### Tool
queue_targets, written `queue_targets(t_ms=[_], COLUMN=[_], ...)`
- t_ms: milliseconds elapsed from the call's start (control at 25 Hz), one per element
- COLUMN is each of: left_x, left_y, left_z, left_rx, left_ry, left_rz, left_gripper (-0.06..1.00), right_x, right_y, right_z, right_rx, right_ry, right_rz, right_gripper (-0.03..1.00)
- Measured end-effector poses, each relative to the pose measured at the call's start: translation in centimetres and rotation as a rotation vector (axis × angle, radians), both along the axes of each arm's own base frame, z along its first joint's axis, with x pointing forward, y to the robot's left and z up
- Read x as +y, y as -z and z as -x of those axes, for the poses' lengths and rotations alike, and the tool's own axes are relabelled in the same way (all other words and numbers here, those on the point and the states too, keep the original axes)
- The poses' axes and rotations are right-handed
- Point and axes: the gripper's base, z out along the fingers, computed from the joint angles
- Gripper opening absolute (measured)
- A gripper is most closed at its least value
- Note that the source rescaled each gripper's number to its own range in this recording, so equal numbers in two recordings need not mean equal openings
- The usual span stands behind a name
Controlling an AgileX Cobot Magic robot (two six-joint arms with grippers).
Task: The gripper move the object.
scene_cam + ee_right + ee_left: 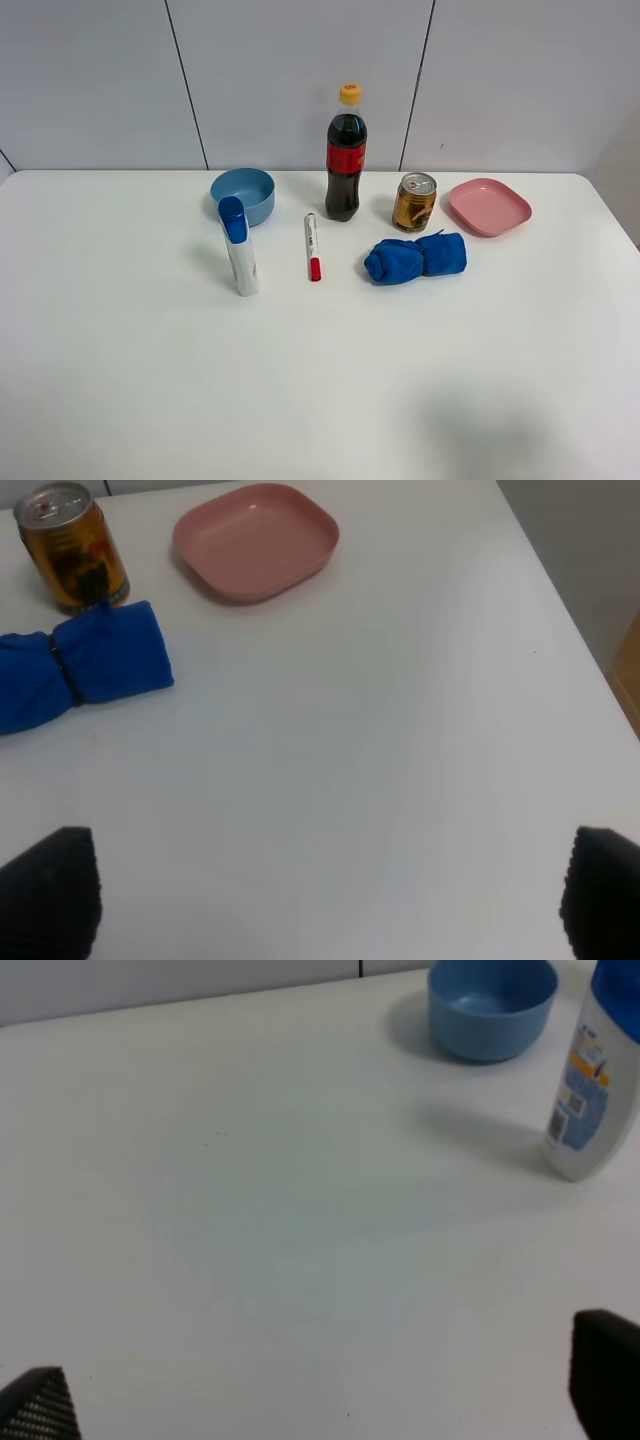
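Both sets of jaws stand wide apart, gripping nothing: the right gripper shows only two dark fingertips at the edges of its wrist view, over bare white table, and the left gripper shows the same over its own side. Neither arm appears in the high view. Taking that view as a clock face, nearest the front edge stands a white tube with a blue cap at 9 o'clock, upright, with a red-capped marker lying near the centre. At 2 o'clock a rolled blue cloth lies just in front of the gold can, which stands upright between a cola bottle at 12 and a pink plate at 3. A blue bowl sits behind the tube at 10 o'clock. The right wrist view shows the cloth close against the can's base, possibly touching, and the plate apart from both; the left wrist view shows only the bowl and tube.
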Motion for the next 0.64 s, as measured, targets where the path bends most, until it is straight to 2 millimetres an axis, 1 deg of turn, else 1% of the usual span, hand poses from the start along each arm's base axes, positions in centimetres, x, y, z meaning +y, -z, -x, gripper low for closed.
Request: queue_targets(t_ms=[640], left_x=[0.00], left_y=[0.00], left_z=[0.00], left_rx=[0.000], left_ry=[0.000], left_rz=[0.000], left_gripper=[1.00], right_x=[0.00], right_y=[0.00], right_z=[0.00], right_rx=[0.000], right_ry=[0.000], right_rz=[0.000], right_gripper=[0.81])
